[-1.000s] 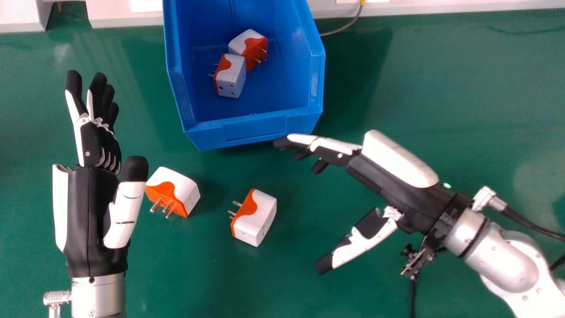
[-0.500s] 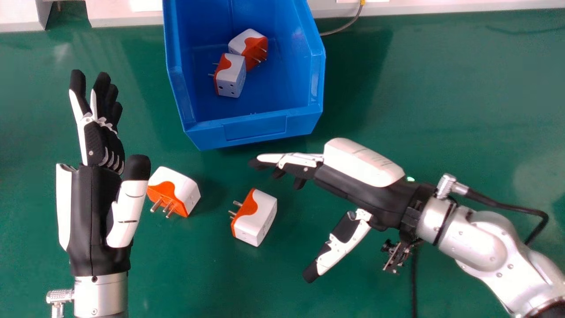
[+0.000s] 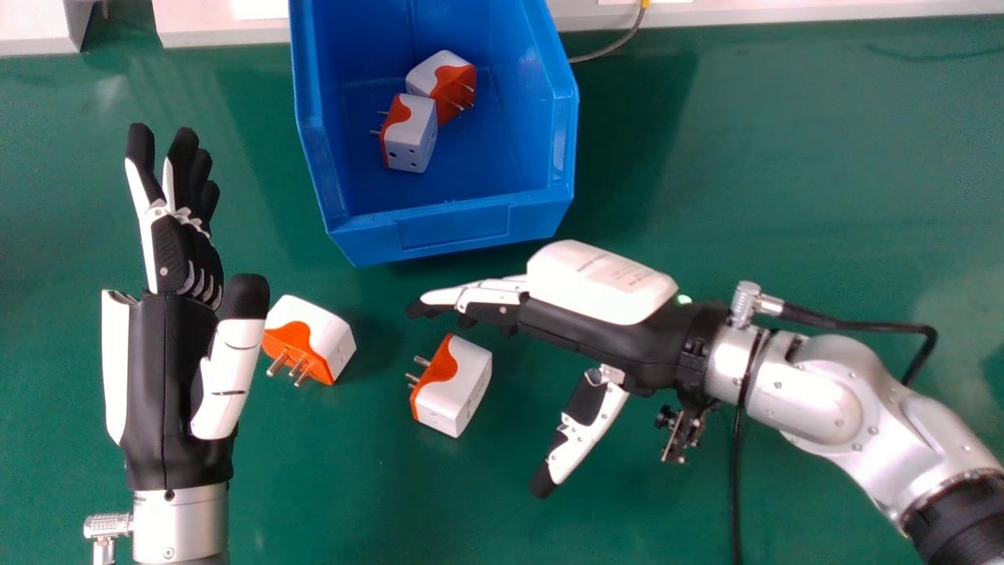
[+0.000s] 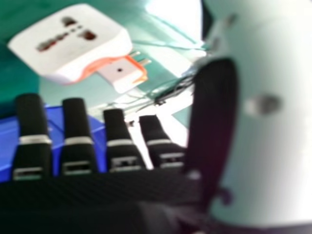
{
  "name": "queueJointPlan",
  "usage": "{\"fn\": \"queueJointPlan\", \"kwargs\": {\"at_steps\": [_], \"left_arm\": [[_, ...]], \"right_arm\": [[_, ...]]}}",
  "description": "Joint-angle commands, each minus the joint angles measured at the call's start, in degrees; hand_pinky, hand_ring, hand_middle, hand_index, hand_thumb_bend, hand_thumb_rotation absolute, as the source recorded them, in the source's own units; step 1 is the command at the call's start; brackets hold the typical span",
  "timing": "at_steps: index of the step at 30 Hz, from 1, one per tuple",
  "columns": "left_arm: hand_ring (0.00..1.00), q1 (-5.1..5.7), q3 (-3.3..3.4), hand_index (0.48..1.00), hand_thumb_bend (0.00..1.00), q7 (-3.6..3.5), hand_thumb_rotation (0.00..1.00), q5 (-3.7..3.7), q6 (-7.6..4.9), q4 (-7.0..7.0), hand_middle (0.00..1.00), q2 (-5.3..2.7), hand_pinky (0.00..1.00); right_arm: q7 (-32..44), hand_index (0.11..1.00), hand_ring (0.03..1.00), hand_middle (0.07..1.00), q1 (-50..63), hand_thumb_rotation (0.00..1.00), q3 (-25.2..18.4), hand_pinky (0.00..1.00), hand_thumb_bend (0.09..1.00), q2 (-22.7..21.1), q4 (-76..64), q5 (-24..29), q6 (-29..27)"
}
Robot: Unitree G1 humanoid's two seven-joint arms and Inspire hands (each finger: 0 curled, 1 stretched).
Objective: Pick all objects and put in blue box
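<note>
White-orange adapter beside right robot hand, spread wide; should bring opening round body before closing evenly, clear of prongs.

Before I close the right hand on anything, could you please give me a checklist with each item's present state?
1. Right hand open and unladen: ok.
2. Nearest plug within its grip: not ok, no fingers are curled round it.
3. Left hand clear of the other loose plug: ok, it is well above it; its thumb only overlaps the plug's edge in the head view.
4. Box has room: ok, bare floor shows beside its two plugs.
</note>
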Motion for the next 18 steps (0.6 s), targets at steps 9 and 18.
{"fn": "queueJointPlan", "kwargs": {"at_steps": [9, 18], "left_arm": [[1.00, -0.04, -0.57, 1.000, 0.61, -0.10, 0.83, -0.39, -0.51, -0.89, 1.00, -0.07, 1.00], [1.00, -0.36, -0.40, 0.997, 0.53, 0.18, 0.82, 0.08, -0.62, -0.55, 1.00, 0.19, 1.00]], "right_arm": [[-4.04, 0.887, 0.792, 0.865, -4.86, 0.26, 2.23, 0.65, 0.994, 1.34, 0.28, -4.81, -0.56], [-12.76, 0.893, 0.822, 0.876, -7.34, 0.32, 6.92, 0.68, 1.000, 4.17, 1.13, -15.67, 3.48]]}}
